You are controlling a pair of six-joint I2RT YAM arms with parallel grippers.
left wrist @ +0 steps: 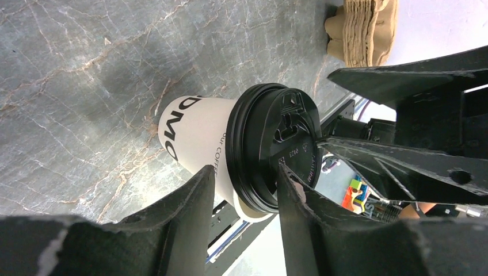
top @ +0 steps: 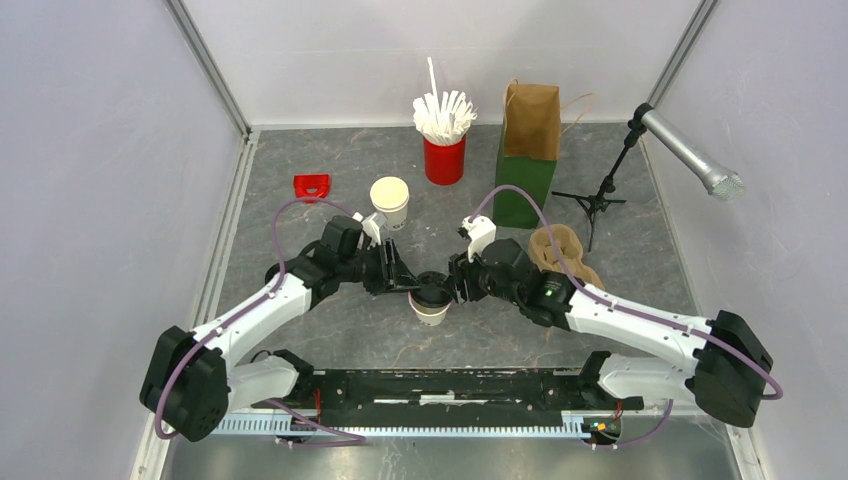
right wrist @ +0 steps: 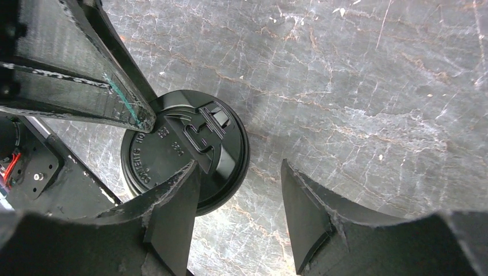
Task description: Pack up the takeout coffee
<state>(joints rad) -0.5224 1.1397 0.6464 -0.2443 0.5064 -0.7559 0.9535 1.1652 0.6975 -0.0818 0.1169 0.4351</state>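
Note:
The takeout coffee (top: 431, 305), a white printed paper cup (left wrist: 193, 129) under a black lid (right wrist: 184, 146), stands upright on the table between both arms. My left gripper (top: 408, 283) reaches in from the left, its jaws (left wrist: 244, 172) straddling the lid's rim. One of its fingertips (left wrist: 288, 184) rests on the lid top, the other lies along the cup wall just below the lid skirt. My right gripper (top: 452, 285) is open (right wrist: 239, 167). One of its fingers (right wrist: 178, 190) sits over the lid, the other over bare table.
A lidless stack of white cups (top: 390, 200) stands behind the left gripper. A red cup of straws (top: 445, 155), a brown paper bag in a green holder (top: 528, 150) and a cardboard cup carrier (top: 560, 250) are at the back right. A microphone stand (top: 600, 195) and a small red piece (top: 312, 186) are also there.

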